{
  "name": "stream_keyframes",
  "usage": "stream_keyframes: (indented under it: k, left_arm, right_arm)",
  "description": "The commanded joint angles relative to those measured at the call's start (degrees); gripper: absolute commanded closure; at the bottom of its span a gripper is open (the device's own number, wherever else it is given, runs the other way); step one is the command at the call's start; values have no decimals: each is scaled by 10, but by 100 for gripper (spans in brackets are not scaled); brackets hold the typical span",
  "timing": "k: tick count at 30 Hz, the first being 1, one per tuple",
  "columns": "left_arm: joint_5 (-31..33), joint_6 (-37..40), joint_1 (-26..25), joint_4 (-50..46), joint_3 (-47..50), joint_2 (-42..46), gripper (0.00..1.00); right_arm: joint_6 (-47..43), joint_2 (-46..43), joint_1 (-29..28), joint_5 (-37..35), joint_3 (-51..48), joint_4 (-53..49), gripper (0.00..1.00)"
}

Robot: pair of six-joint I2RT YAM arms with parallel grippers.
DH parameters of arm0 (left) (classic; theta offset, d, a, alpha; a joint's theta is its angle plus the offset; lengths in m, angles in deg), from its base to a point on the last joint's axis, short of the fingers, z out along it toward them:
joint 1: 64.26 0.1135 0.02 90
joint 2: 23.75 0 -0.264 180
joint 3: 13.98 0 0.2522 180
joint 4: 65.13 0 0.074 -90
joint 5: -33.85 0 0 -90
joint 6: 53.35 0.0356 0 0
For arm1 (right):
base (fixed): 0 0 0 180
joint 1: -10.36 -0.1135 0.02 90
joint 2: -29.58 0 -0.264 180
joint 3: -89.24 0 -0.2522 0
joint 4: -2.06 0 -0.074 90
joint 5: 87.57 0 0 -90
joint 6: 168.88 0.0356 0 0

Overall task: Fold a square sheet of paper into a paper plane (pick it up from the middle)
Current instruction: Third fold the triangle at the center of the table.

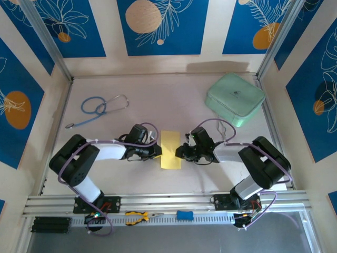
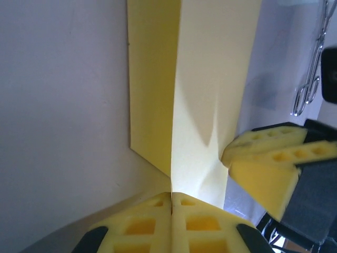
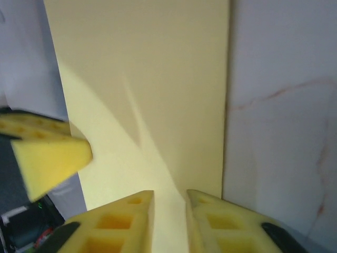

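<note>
The thin pale-yellow sheet of paper (image 1: 170, 150), folded into a narrow strip, lies mid-way along the pale table (image 1: 174, 105), nearer its near edge, with its long axis running near to far. The left gripper (image 2: 171, 196) is clamped on its left edge. The right gripper (image 3: 169, 197), jaws slightly parted, sits at the right edge, apparently not gripping.

Left fingers (image 2: 142, 226) pressed shut; right fingers (image 3: 118, 226) slightly parted (both low, facing each other).
</note>
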Motion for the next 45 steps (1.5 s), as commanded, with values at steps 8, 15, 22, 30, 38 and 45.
stream_keyframes:
  k: [8,15,22,30,38,45]
  left_arm:
    - [34,-34,3,-53,6,66,98]
    - [32,-38,3,-59,7,72,98]
    - [28,-41,3,-58,6,72,98]
    - [30,-43,3,-60,7,74,98]
    - [29,-40,3,-59,5,72,98]
    - [26,-39,3,-53,6,68,98]
  right_arm:
    - [-161,-125,-134,-232,66,-170,57]
    - [-425,-129,-299,-388,-8,29,46]
    - [-542,-48,-381,-498,22,70,44]
    - [-556,32,-408,-592,42,111,44]
    - [-521,50,-408,-614,43,95,53]
    - [-501,49,-406,-632,42,94,61]
